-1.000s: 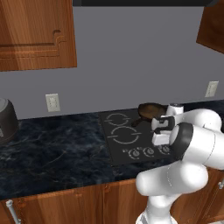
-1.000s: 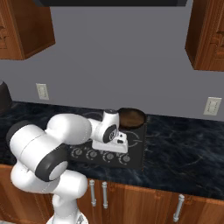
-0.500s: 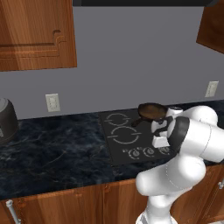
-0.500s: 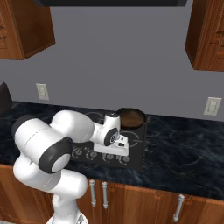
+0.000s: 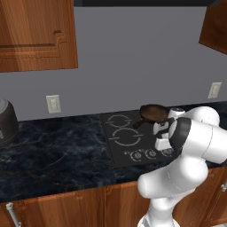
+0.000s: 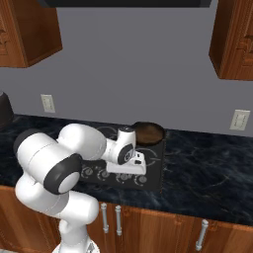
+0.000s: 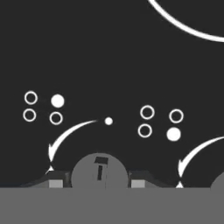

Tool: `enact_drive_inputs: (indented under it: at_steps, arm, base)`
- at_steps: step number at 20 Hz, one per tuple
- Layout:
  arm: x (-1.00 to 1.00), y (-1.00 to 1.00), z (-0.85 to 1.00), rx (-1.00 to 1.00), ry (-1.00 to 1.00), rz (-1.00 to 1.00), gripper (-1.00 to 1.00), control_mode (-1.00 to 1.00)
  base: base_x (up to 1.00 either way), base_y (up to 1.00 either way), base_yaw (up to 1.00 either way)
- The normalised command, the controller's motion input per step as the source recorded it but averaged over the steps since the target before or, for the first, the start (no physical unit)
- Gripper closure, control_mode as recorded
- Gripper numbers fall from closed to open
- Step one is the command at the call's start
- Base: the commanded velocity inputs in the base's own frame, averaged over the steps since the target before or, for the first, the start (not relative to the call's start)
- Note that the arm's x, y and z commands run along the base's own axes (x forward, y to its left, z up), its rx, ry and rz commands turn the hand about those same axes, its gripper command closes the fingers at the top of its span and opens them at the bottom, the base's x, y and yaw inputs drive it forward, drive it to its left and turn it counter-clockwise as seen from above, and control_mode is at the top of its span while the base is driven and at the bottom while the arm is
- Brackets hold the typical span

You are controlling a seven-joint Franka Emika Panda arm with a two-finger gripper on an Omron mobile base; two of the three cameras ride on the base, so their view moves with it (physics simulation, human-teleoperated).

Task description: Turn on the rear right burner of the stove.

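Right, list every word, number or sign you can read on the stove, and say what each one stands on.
No words, brands or numbers can be read.
Four-circle diagram, one filled, on the stove glass above the knob between the gripper fingertips.
A second such diagram to its right.
Curved white arrow with a dot beside that knob.
Dark bar mark on the knob: no letter.
Knob markings in both base views: too small.

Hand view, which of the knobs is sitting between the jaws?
The grey knob with the dark bar on top, at bottom centre, with one of the jaws on either side. The second knob only peeks in at the right edge, outside the jaws.
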Motion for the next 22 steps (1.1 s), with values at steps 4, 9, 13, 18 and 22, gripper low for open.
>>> enact_drive_inputs:
  at_steps: [4, 9, 13, 18, 22]
  arm:
    - [0.00, 0.01, -0.16, 0.00, 0.00, 0.54, 1.00, -1.00]
    - [0.00, 0.00, -0.14, 0.00, 0.00, 0.61, 1.00, -1.00]
    - [0.00, 0.00, -0.22, 0.02, -0.02, 0.65, 1.00, -1.00]
    - [0.00, 0.00, -0.19, 0.03, -0.11, 0.51, 1.00, -1.00]
    - [0.00, 0.00, -0.14, 0.01, -0.09, 0.30, 1.00, -1.00]
  base:
    - [0.00, 0.00, 0.00]
    - [0.00, 0.00, 0.00]
    - [0.00, 0.00, 0.00]
    - [0.00, 0.00, 0.00]
    - [0.00, 0.00, 0.00]
